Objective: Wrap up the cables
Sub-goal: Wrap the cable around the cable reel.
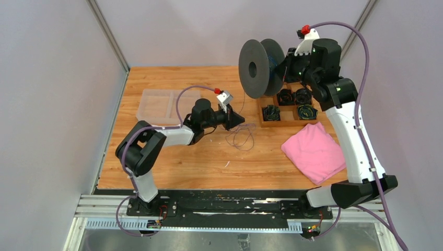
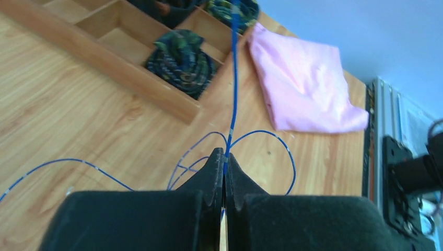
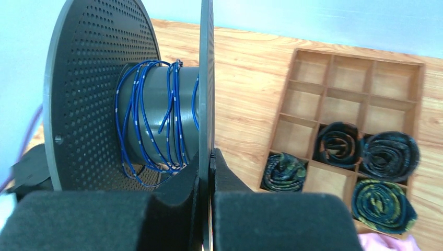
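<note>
Blue wire is what I'm working. The cable (image 2: 233, 78) leaves my left pincer (image 2: 225, 163), which is clamped tight on it, and runs in a straight line toward twelve o'clock in the left wrist view, up to the spool (image 1: 256, 68). From overhead, that spool hangs in the air at about one o'clock over the counter (image 1: 172, 167). The closed right pincer (image 3: 209, 157) nips its thin flange edge-on. Several turns sit rather loosely round the hub. The slack lies in limp loops on the wood at six o'clock from the left pincer, near the wooden tray (image 1: 286, 107) of small coiled bundles.

I judge we're mid-winding, with some wire on the hub and a fair run of slack to take up. The next move calls for laying another turn by carrying the pinched wire round the hub. It needs gentle tension so the wire lands between the flanges and not over an edge. After that I'd re-grip further down the slack.
</note>
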Robot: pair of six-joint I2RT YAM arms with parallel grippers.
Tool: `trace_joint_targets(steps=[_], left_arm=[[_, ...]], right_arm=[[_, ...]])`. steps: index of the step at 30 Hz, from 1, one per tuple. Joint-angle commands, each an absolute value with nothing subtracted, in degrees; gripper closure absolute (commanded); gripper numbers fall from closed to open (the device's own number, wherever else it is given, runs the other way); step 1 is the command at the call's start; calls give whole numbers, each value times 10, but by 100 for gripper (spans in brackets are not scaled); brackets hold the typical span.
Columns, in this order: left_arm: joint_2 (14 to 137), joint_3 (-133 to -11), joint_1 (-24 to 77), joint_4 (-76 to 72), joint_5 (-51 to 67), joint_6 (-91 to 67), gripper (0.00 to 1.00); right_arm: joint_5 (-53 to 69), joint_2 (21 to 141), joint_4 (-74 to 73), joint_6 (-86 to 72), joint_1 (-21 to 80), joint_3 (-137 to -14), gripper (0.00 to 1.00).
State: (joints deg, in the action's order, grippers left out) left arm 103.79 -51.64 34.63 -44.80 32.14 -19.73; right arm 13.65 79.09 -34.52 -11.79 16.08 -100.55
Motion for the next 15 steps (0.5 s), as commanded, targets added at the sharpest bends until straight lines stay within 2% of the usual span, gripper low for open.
trace_joint_targets(steps=[1,6,15], left_arm=[[961,-495,378,-388,335,-135,99],[913,-520,418,-280,344,-81,100],[892,-644,448,-91,405,-52,100]], right_arm=[[62,793,-293,-104,153,-1017,99],[15,798,-269,-82,166,-979,99],[-65,794,-203,-18,204,-891,99]])
